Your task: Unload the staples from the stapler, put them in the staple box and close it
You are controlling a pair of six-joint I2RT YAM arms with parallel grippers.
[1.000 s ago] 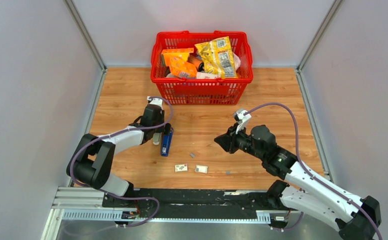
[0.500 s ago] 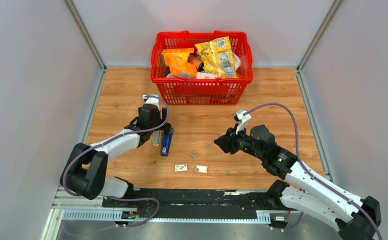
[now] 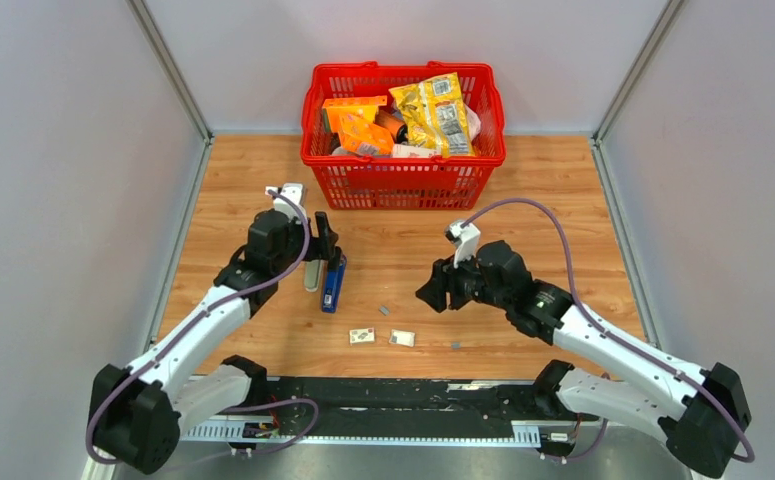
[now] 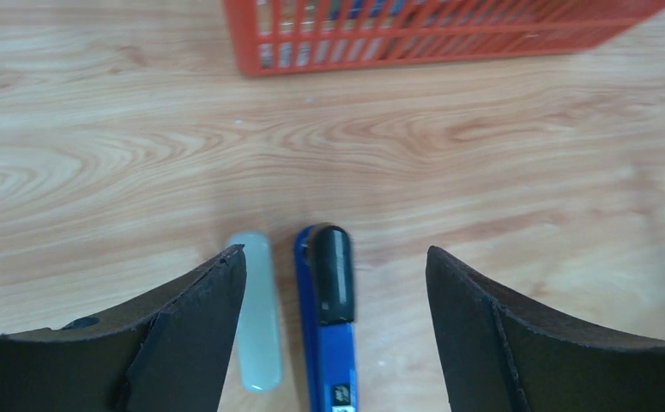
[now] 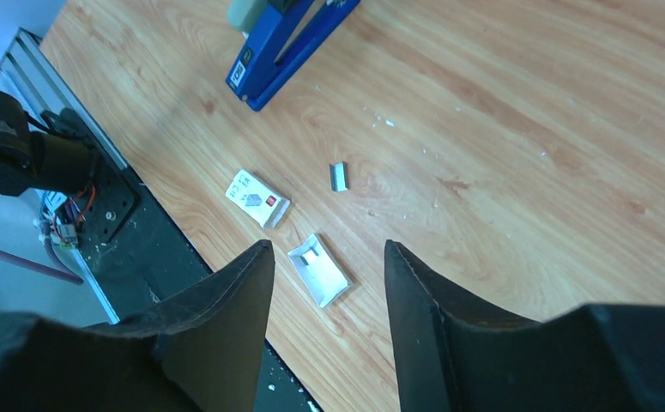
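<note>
**Now that the left arm backs off, the stapler lies free**

Since a second ago the left gripper (image 3: 320, 243) has lifted away, its fingers spread wide and empty. The stapler (image 3: 333, 283) rests flat on the table (image 3: 563, 200). A strip of staples (image 5: 339, 176) lies loose nearby, so I judge unloading is mostly done. The right gripper (image 5: 329, 249) gapes, empty. The magazine is hidden, and I can't identify the pale bar (image 4: 256, 309).

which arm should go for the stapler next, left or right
Left, probably. The left hand is open and hovers over the stapler, whose black end shows between its fingers. The right hand sits farther off, above the white tags and a loose staple strip.
</note>
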